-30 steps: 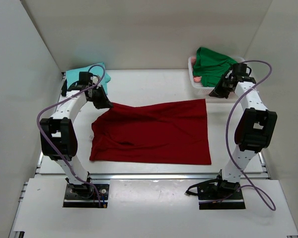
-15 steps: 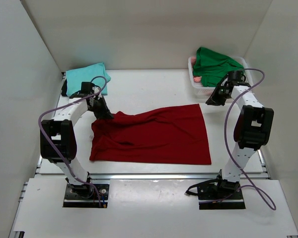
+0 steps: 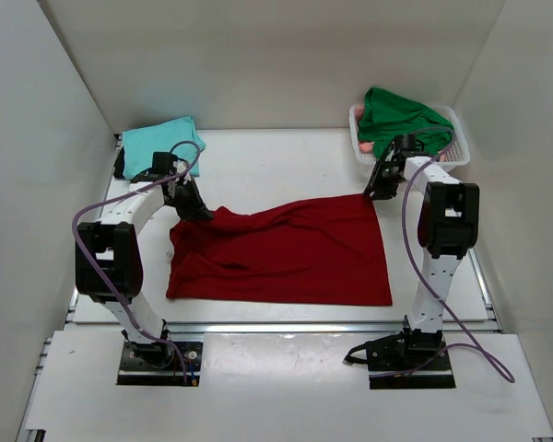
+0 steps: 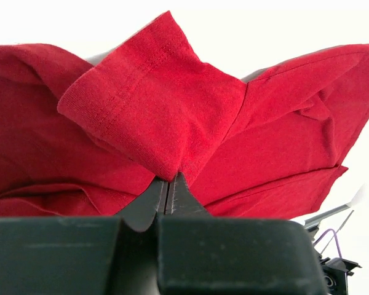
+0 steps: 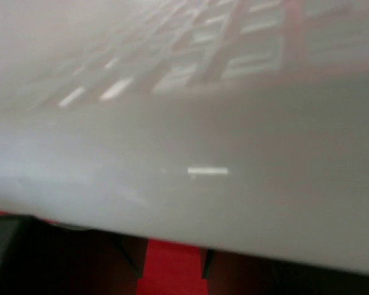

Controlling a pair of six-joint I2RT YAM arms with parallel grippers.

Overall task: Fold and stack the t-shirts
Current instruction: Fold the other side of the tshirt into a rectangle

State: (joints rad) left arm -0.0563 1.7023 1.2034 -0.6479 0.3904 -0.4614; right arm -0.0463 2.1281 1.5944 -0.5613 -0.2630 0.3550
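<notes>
The dark red t-shirt (image 3: pixel 286 249) lies spread on the table, wrinkled at its far left. My left gripper (image 3: pixel 196 210) is shut on that far-left corner; in the left wrist view the closed tips (image 4: pixel 170 183) pinch a fold of red cloth (image 4: pixel 154 110). My right gripper (image 3: pixel 376 191) is low at the shirt's far-right corner. In the blurred right wrist view its fingers (image 5: pixel 204 261) stand apart with red cloth (image 5: pixel 172 273) between them. The light teal t-shirt (image 3: pixel 161 138) lies folded at the far left. The bright green t-shirt (image 3: pixel 396 118) is heaped in the basket.
The white lattice basket (image 3: pixel 456 152) stands at the far right, just behind my right gripper, with something pink under the green shirt. White walls close in the table on the left, back and right.
My right arm has swung from the basket down and left to the red shirt's far-right corner. My left gripper has drawn its corner slightly nearer, bunching the cloth, then held still.
</notes>
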